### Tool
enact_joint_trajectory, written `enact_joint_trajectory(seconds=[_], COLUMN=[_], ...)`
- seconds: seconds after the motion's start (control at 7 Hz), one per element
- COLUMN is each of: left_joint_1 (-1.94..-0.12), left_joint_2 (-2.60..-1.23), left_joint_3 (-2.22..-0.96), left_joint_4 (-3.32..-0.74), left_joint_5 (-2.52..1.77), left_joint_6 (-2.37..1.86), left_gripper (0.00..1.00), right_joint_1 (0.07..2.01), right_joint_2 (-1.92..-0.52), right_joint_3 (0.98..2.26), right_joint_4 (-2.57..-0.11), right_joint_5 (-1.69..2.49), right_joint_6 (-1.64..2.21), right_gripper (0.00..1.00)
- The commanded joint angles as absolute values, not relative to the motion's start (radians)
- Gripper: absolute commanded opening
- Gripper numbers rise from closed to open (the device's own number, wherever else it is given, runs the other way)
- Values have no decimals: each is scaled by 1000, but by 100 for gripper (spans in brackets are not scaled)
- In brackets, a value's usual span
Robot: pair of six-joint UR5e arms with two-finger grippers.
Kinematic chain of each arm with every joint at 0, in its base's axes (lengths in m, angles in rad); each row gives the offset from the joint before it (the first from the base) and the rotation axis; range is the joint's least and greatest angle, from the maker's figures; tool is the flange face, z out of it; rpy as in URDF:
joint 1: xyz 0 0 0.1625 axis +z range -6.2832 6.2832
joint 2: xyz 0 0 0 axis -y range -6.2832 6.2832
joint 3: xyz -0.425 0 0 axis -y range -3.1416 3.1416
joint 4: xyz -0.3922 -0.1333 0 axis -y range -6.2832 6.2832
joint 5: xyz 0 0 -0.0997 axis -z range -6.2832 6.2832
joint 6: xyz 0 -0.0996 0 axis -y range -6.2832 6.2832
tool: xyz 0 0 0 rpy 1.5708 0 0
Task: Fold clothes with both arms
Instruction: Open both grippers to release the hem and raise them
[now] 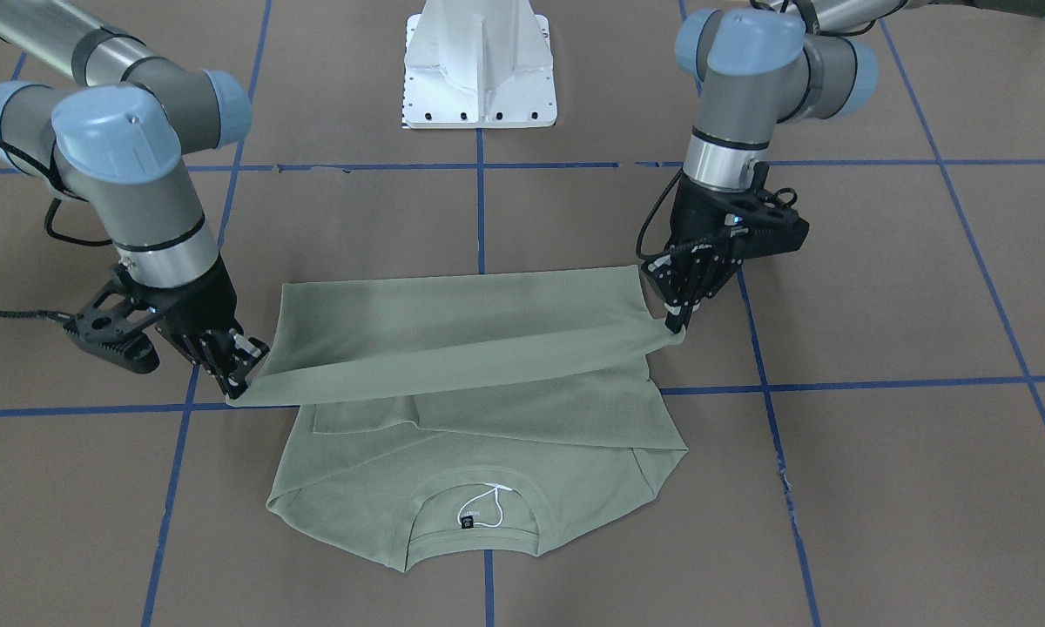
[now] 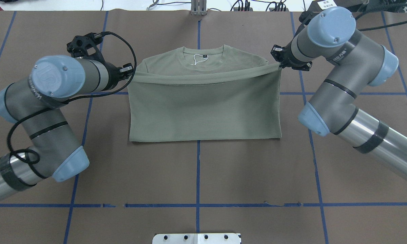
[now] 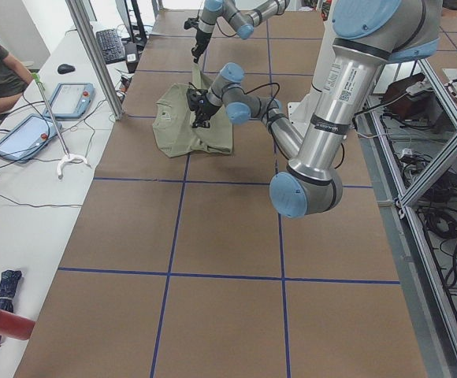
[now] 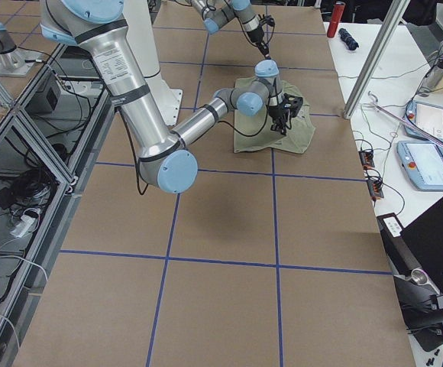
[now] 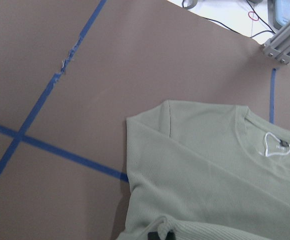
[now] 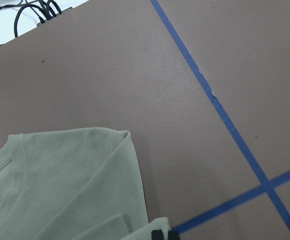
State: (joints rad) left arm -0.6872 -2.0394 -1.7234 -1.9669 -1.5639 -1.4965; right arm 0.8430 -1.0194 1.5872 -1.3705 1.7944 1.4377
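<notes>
near the middle of the worktop's (image 2: 203, 176) edge opposite the robot's base, the green shirt (image 2: 203, 112) lies half folded; left gripper (image 1: 677, 322) and right gripper (image 1: 237, 381) each clamp one hem corner, holding it taut.

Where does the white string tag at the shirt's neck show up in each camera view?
Front-facing: string tag low centre, inside the collar.
Overhead: string tag top centre, inside the collar.
Left wrist: string tag at the right edge, mid-height.
Right wrist: not in it; only the shirt shoulder and collar edge.
Exterior left: too small to tell.
Exterior right: too small to tell.
Landmark: the blue tape line running to the collar's middle.
</notes>
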Motion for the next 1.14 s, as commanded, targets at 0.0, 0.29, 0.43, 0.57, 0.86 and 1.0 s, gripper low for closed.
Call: enact_joint_trajectory(seconds=[0.0, 0.29, 0.43, 0.57, 0.86, 1.0], left_joint_1=[-718, -745, -744, -744, -744, -745], left_joint_2=[-2115, -2167, -2172, -2174, -2172, -2171], left_joint_3=[-1455, -1329, -1322, -1313, -1275, -1273], left_joint_4=[-2182, -2259, -2264, -2266, -2311, -2315], left_joint_5=[-1557, -1555, -1555, -1557, -1557, -1557], left_joint_6=[-1491, -1491, -1493, -1491, -1491, -1491], left_gripper=[0, 2, 7, 10, 19, 33], right_joint_1=[854, 857, 856, 856, 854, 854], right_joint_2=[-902, -873, -870, -841, -833, -831], right_joint_3=[1386, 1261, 1249, 1206, 1189, 1187], right_joint_4=[-1338, -1217, -1215, -1213, -1213, -1213], right_joint_5=[1778, 1773, 1773, 1773, 1773, 1773], right_joint_6=[1407, 1407, 1407, 1407, 1407, 1407], right_gripper=[0, 0, 0, 3, 25, 29])
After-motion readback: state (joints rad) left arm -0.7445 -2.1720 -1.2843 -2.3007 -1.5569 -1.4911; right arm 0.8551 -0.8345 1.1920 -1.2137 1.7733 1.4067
